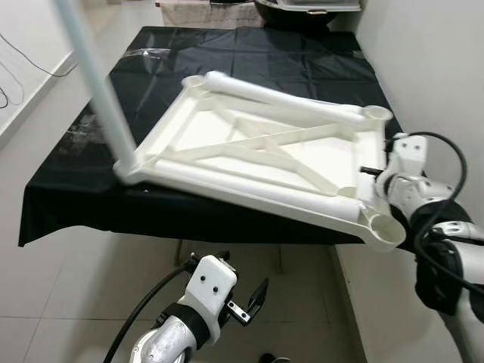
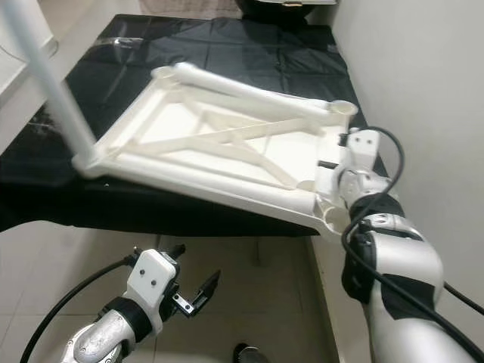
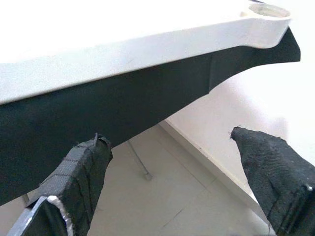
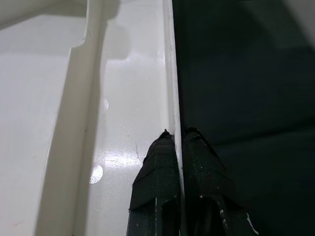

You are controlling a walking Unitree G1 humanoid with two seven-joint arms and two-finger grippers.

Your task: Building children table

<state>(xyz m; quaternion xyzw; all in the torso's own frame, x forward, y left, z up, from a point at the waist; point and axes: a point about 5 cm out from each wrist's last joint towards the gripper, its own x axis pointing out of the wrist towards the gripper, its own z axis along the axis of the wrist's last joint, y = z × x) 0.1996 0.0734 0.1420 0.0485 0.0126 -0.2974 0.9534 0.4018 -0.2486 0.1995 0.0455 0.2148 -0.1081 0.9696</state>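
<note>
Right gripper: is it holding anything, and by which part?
Yes: the right gripper pinches the thin rim of the white tabletop; the left gripper is open below the table edge.

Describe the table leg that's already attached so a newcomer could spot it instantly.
On the black-covered table lies an upside-down white tabletop. At its near-left corner one long pale leg rises out of frame; the other corner sockets are open rings.
</note>
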